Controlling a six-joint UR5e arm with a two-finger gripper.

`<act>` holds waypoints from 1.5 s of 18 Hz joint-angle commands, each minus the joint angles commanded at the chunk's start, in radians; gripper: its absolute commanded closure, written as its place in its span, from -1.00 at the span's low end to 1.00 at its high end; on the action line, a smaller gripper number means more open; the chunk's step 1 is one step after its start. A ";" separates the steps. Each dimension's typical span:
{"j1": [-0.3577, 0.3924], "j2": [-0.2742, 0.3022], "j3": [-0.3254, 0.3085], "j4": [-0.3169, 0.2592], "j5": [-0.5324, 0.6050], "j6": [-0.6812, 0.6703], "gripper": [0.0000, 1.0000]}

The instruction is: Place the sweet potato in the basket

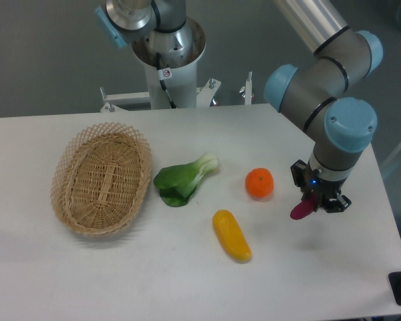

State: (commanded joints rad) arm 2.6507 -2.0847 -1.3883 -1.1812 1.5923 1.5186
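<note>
**Carrying the Sweet Potato Across to the Basket**

While the two-finger gripper point(316, 202) hangs at four o'clock on the white table point(187, 281), its fingers are clamped on the small magenta-purple sweet potato point(301, 210), lifted off the surface. The oval tan wicker basket point(101, 179) sits well apart at nine o'clock. A good carry would likely ride high, clearing the round orange fruit point(259, 182), yellow oblong vegetable point(231, 235) and leafy green bok choy point(182, 178), releasing only over the basket's middle.

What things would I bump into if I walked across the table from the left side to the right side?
basket → leafy green vegetable → yellow vegetable → orange fruit → sweet potato, held up off the table in the pincer
</note>
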 joint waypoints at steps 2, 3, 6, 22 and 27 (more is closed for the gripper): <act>-0.002 0.002 0.002 0.000 -0.002 0.000 0.45; -0.002 0.002 0.002 0.000 -0.002 -0.003 0.45; -0.002 0.000 0.002 0.000 -0.005 -0.011 0.45; -0.103 0.021 -0.043 0.015 -0.035 -0.173 0.46; -0.155 0.055 -0.103 0.054 -0.057 -0.209 0.46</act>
State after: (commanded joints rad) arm 2.4959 -2.0295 -1.4909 -1.1275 1.5355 1.3100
